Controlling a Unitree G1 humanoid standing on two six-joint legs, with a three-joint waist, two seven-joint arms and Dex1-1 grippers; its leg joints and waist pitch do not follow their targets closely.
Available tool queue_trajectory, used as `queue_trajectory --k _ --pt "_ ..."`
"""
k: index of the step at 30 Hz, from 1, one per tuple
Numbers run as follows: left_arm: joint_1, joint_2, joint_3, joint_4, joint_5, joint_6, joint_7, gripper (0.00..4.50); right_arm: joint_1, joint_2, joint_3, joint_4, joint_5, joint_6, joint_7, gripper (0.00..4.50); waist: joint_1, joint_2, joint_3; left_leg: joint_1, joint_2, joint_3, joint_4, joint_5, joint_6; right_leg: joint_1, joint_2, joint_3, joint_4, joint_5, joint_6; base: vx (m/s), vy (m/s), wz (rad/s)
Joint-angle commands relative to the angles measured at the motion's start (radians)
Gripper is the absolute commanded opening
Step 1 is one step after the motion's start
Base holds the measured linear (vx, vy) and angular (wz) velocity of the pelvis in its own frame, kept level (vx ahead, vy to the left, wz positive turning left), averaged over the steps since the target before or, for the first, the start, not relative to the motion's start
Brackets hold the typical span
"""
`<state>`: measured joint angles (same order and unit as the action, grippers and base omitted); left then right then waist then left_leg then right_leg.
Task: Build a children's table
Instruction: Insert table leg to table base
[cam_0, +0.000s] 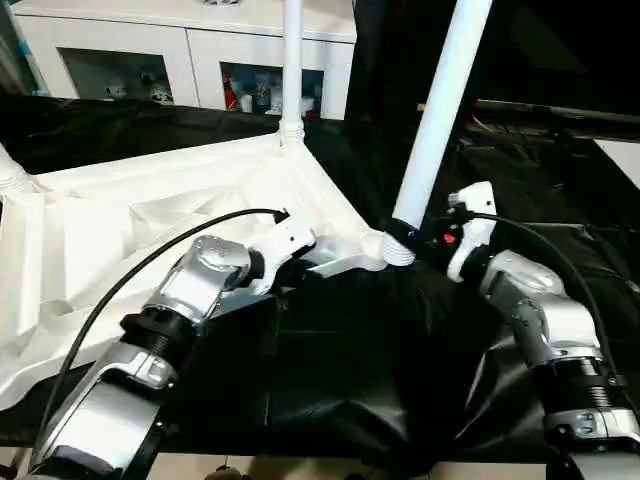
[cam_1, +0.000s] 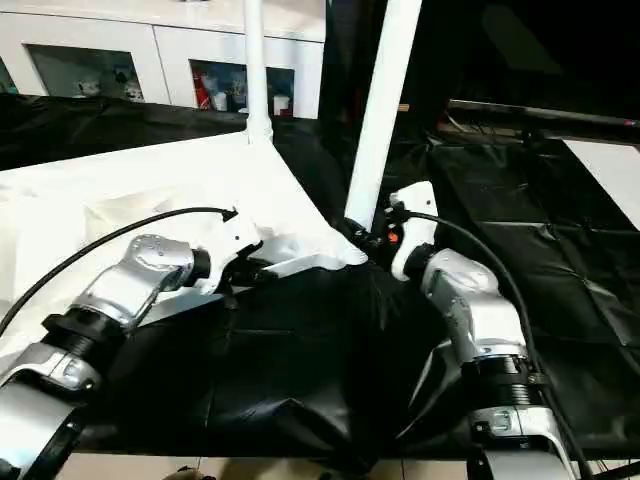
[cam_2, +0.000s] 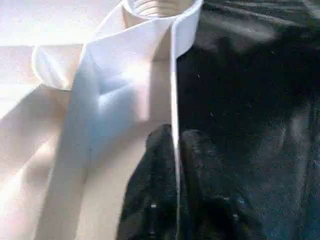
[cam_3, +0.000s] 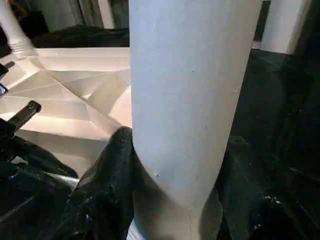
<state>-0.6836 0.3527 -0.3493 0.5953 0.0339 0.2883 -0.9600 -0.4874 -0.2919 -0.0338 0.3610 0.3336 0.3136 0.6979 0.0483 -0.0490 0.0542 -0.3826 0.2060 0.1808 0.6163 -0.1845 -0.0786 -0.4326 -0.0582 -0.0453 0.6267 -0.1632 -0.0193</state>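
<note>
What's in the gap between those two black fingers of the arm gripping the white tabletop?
The thin side wall of the table top. In the left wrist view the left gripper has one black finger on each side of that upright rim, pinching it just below a round corner socket.

The left gripper (cam_2: 175, 165) pinched the top's (cam_0: 100, 230) rim; the right gripper (cam_0: 405, 240) clasped a tilted leg (cam_0: 440, 110) near its base.

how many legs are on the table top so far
3. One leg stands at the far corner, one leg is in the right gripper at the near corner, one leg at the picture's left edge. A fourth may be hidden.
</note>
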Motion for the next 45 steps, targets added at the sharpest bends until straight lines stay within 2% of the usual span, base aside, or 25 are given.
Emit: queue_trajectory --k 1,2,6,8,11,15,18,20,23,30,33,36,40,41,44,45 --pt "0.053 0.003 -0.038 -0.025 -0.001 0.035 -0.042 0.03 -0.010 0.003 -0.024 0.020 0.018 -0.010 0.005 1.87 0.000 0.008 -0.073 0.016 0.018 -0.003 -0.068 -0.169 0.021 0.069 -0.063 0.038 -0.079 -0.218 -0.195 0.000 0.000 0.00" --pt "0.060 0.007 -0.043 -0.038 -0.001 0.034 -0.048 0.03 -0.010 0.006 -0.022 0.026 0.015 -0.014 0.005 1.87 -0.002 0.004 -0.072 0.016 0.018 -0.003 -0.069 -0.177 0.020 0.068 -0.062 0.037 -0.082 -0.231 -0.194 0.000 0.000 0.00" --pt "0.088 0.016 -0.055 -0.087 -0.003 0.030 -0.076 0.00 -0.013 0.017 -0.015 0.055 0.006 -0.024 0.007 1.87 -0.002 0.007 -0.072 0.016 0.018 -0.003 -0.070 -0.183 0.014 0.067 -0.064 0.038 -0.083 -0.261 -0.183 0.000 0.000 0.00" --pt "0.103 0.023 -0.061 -0.105 0.007 0.022 -0.078 0.00 -0.016 0.012 0.012 0.081 -0.013 -0.008 0.026 1.87 -0.003 0.002 -0.071 0.014 0.018 -0.003 -0.071 -0.178 0.016 0.066 -0.063 0.038 -0.083 -0.269 -0.176 0.000 0.000 0.00" --pt "0.102 0.026 -0.057 -0.100 0.019 0.008 -0.060 0.00 -0.012 -0.002 0.035 0.076 -0.024 0.021 0.053 1.87 -0.003 0.002 -0.069 0.014 0.017 -0.003 -0.071 -0.184 0.018 0.066 -0.062 0.037 -0.086 -0.286 -0.165 0.000 0.000 0.00" --pt "0.108 0.030 -0.049 -0.138 0.014 0.023 -0.074 0.00 -0.016 -0.025 0.068 0.095 -0.037 0.045 0.089 1.87 -0.005 0.003 -0.068 0.016 0.019 -0.005 -0.073 -0.203 0.013 0.065 -0.064 0.037 -0.088 -0.313 -0.161 0.000 0.000 0.00" --pt "0.110 0.034 -0.051 -0.151 0.017 0.022 -0.080 0.00 -0.029 -0.036 0.089 0.122 -0.056 0.047 0.109 1.87 -0.010 0.001 -0.061 0.025 0.018 -0.005 -0.076 -0.251 0.006 0.061 -0.063 0.035 -0.098 -0.383 -0.153 0.000 0.000 0.00" --pt "0.110 0.035 -0.051 -0.155 0.017 0.018 -0.081 0.00 -0.045 -0.033 0.085 0.146 -0.063 0.034 0.110 1.87 -0.011 0.003 -0.063 0.028 0.019 -0.008 -0.078 -0.263 0.001 0.062 -0.067 0.035 -0.101 -0.415 -0.145 0.000 0.000 0.00" --pt "0.113 0.035 -0.051 -0.165 0.013 0.006 -0.094 0.00 -0.076 -0.023 0.074 0.187 -0.069 0.009 0.105 1.87 -0.014 0.003 -0.067 0.025 0.020 -0.006 -0.079 -0.219 0.006 0.065 -0.065 0.037 -0.094 -0.329 -0.170 0.000 0.000 0.00" --pt "0.118 0.034 -0.046 -0.187 0.003 0.003 -0.106 0.00 -0.099 -0.009 0.069 0.258 -0.064 -0.014 0.115 1.87 -0.010 0.005 -0.072 0.024 0.021 -0.003 -0.078 -0.172 0.021 0.073 -0.065 0.038 -0.083 -0.230 -0.202 0.000 0.000 0.00" --pt "0.119 0.035 -0.045 -0.190 0.002 0.001 -0.109 0.00 -0.099 -0.007 0.071 0.272 -0.065 -0.021 0.120 1.87 -0.011 0.006 -0.070 0.025 0.020 -0.003 -0.079 -0.181 0.020 0.072 -0.065 0.037 -0.085 -0.242 -0.204 0.000 0.000 0.00" --pt "0.121 0.037 -0.038 -0.189 0.002 0.001 -0.102 0.00 -0.087 0.004 0.051 0.289 -0.044 -0.020 0.144 1.87 -0.011 0.005 -0.069 0.026 0.021 -0.003 -0.080 -0.197 0.017 0.072 -0.066 0.037 -0.088 -0.271 -0.196 0.000 0.000 0.00" --pt "0.125 0.037 -0.028 -0.187 0.002 0.000 -0.093 0.00 -0.053 0.021 0.014 0.300 -0.004 -0.025 0.159 1.87 -0.009 0.007 -0.069 0.026 0.022 -0.004 -0.081 -0.199 0.018 0.071 -0.067 0.038 -0.089 -0.265 -0.198 0.000 0.000 0.00" --pt "0.127 0.036 -0.024 -0.187 0.000 -0.001 -0.090 0.00 -0.043 0.024 0.012 0.302 -0.002 -0.032 0.160 1.87 -0.008 0.011 -0.069 0.026 0.022 -0.005 -0.082 -0.195 0.018 0.073 -0.067 0.037 -0.087 -0.258 -0.200 0.000 0.000 0.00" --pt "0.129 0.037 -0.021 -0.186 0.002 -0.010 -0.082 0.00 -0.019 0.037 0.000 0.308 0.007 -0.054 0.158 1.87 -0.010 0.009 -0.067 0.026 0.021 -0.005 -0.084 -0.213 0.017 0.072 -0.067 0.036 -0.091 -0.280 -0.198 0.000 0.000 0.00" --pt "0.126 0.031 -0.012 -0.179 0.002 -0.019 -0.066 0.00 0.001 0.053 -0.015 0.322 0.013 -0.082 0.152 1.87 -0.009 0.014 -0.067 0.028 0.021 -0.006 -0.084 -0.219 0.015 0.071 -0.067 0.036 -0.092 -0.292 -0.196 0.000 0.000 0.00"
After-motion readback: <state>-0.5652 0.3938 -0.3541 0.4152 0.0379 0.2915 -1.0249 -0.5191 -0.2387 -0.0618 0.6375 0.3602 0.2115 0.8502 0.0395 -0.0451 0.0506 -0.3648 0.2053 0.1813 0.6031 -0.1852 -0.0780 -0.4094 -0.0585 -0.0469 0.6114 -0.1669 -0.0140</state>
